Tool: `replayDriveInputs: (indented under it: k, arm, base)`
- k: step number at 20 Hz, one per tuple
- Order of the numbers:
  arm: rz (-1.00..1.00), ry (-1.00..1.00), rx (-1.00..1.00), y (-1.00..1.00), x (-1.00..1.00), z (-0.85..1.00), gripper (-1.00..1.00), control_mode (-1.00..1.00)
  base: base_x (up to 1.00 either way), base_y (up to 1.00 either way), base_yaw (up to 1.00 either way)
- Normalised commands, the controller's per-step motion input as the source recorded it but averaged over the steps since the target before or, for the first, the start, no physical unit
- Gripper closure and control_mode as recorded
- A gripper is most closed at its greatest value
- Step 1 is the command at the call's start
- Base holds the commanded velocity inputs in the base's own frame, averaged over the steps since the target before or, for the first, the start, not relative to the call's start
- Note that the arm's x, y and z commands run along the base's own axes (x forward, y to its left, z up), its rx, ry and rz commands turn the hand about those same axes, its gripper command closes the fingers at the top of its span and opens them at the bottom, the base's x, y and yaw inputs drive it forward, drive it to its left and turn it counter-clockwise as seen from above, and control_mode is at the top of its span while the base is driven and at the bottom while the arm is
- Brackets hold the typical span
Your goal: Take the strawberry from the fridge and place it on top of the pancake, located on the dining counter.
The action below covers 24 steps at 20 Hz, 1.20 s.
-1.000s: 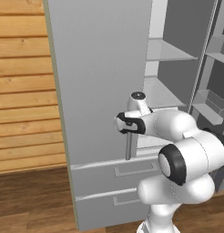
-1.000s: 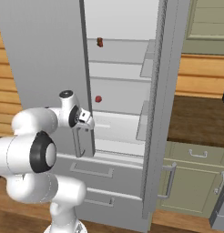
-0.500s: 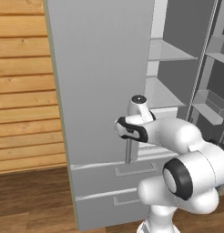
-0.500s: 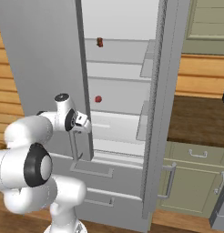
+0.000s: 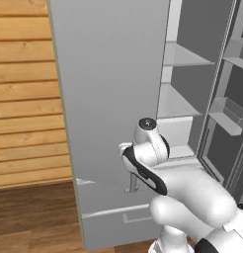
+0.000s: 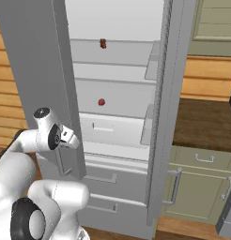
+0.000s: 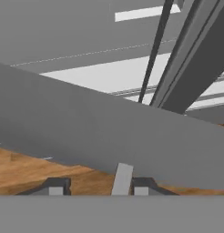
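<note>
One strawberry (image 6: 102,101) sits on a fridge (image 6: 117,101) shelf, up right of the hand (image 6: 65,161)

Two cameras sit behind the arm, one on each side, and both look forward at the open fridge (image 5: 113,99) (image 6: 164,108). The hand camera is very close to the fridge door.

Rendered kitchen, wood and green.
A wall (image 5: 24,89) of horizontal pale wood planks runs to the left above a darker plank floor (image 5: 34,217). To the right, a dark brown counter (image 6: 202,122) tops green panelled cabinets (image 6: 197,187) with bar handles; an upper cabinet (image 6: 213,21) hangs above.
</note>
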Motion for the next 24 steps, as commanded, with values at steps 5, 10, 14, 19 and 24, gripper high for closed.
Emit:
replayDriveInputs:
  k: [5,10,14,19,24]
  arm:
    - [-0.08,0.00,-0.01,0.77,-0.32,0.07,-1.00,-1.00]
    - [-0.09,-0.02,-0.01,0.42,-0.30,0.52,-1.00,-1.00]
    - [-0.01,-0.09,0.00,0.01,-0.25,0.93,-1.00,-1.00]
    - [0.00,-0.03,0.04,-0.10,-0.28,0.94,-1.00,-1.00]
    - [0.06,0.00,0.28,-0.95,-0.41,0.33,-1.00,-1.00]
  base:
    - [0.00,0.00,0.00]
    - [0.00,0.00,0.00]
    - [0.00,0.00,0.00]
    - [0.00,0.00,0.00]
    - [0.00,0.00,0.00]
